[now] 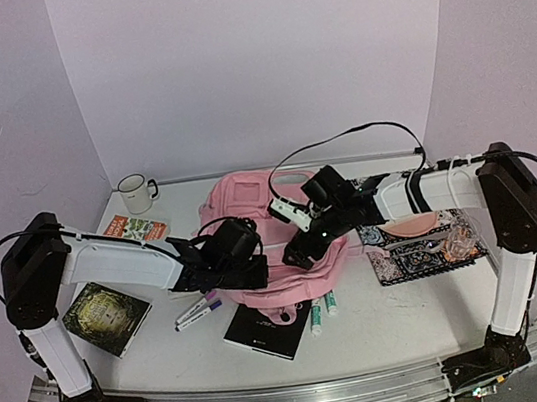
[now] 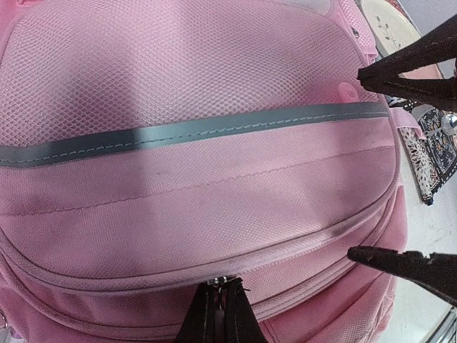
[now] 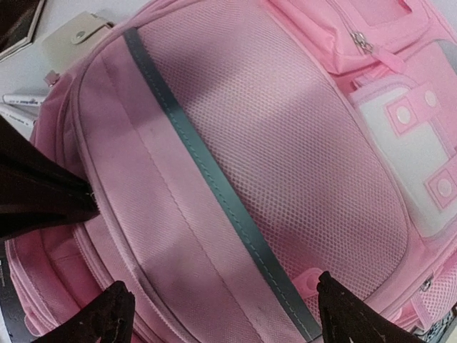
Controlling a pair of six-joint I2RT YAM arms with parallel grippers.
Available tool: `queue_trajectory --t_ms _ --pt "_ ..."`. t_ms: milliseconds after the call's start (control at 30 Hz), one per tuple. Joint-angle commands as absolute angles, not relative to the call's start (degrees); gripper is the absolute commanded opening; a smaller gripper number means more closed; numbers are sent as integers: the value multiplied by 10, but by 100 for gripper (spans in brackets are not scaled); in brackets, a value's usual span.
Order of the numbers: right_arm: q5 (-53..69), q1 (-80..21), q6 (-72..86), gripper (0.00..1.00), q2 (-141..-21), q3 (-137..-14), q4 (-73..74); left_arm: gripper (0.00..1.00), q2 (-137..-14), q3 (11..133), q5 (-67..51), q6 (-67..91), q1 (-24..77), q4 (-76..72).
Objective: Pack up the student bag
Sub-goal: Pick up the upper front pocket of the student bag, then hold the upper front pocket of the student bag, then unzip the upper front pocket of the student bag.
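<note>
Student bag point(image 1: 247, 189), large soft pink fabric backpack: likely light, floppy; grasp at zip pull point(image 2: 218, 281). Left tool point(image 2: 223, 288) pinched closed there; right tool point(image 3: 223, 280) spread wide, empty

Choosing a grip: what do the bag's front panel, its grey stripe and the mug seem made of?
Front panel of the student bag: matte pink woven fabric, mesh above; weave and holes show. Grey stripe: smooth stitched band, possibly reflective tape. Mug: white, dark rim; enamel or ceramic, unclear.
</note>
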State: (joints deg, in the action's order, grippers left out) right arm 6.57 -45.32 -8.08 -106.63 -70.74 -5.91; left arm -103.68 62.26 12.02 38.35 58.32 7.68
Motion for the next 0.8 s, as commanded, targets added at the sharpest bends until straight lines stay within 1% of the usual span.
queue_trajectory --t_ms 0,100,200,300,400,533,567,600,633,767 --pt "98 -458 -156 92 -1079 -718 -63 0 -1002 628 146 367 585 90" --pt "77 -461 -184 92 -1089 -719 -67 0 -987 624 142 356 584 91" --pt "57 -462 -200 90 -1097 -720 -76 0 -979 625 127 349 583 91" --pt "37 -464 -211 84 -1102 -719 -87 0 -973 626 119 340 583 91" --pt "23 -464 -220 64 -1103 -718 -93 0 -961 624 115 332 577 91" --pt "18 -464 -234 17 -1095 -707 -98 0 -938 608 115 320 552 97" --pt "17 -464 -238 9 -1090 -702 -101 0 -931 603 115 317 542 101" --pt "17 -464 -242 4 -1085 -698 -103 0 -924 597 116 314 530 106" --pt "17 -464 -247 0 -1080 -693 -105 0 -918 591 117 311 519 111" --pt "29 -464 -265 0 -1050 -669 -119 0 -892 564 124 299 465 131"
